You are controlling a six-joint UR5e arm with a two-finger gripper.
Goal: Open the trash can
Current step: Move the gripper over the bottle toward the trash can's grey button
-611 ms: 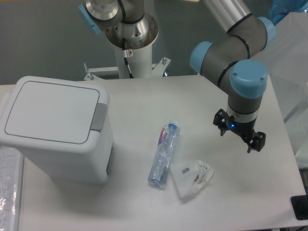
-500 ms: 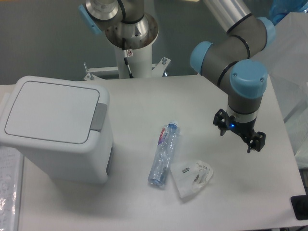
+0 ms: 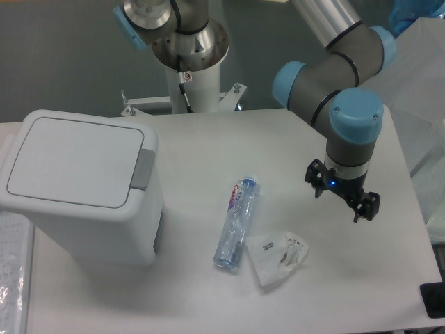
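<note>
The trash can (image 3: 80, 188) is a large white boxy bin at the left of the table. Its flat lid (image 3: 69, 160) lies closed, with a grey push tab (image 3: 144, 169) on its right edge. My gripper (image 3: 343, 197) hangs over the right side of the table, far from the bin. Its two fingers point down and stand apart, open, with nothing between them.
A clear plastic bottle (image 3: 236, 223) lies on its side mid-table. A crumpled clear plastic bag (image 3: 278, 255) rests just right of the bottle's lower end. The arm's base column (image 3: 191, 62) stands at the back. The table's right edge runs close to the gripper.
The gripper and wrist have shifted very slightly to the left. Bin, bottle and bag have not moved.
</note>
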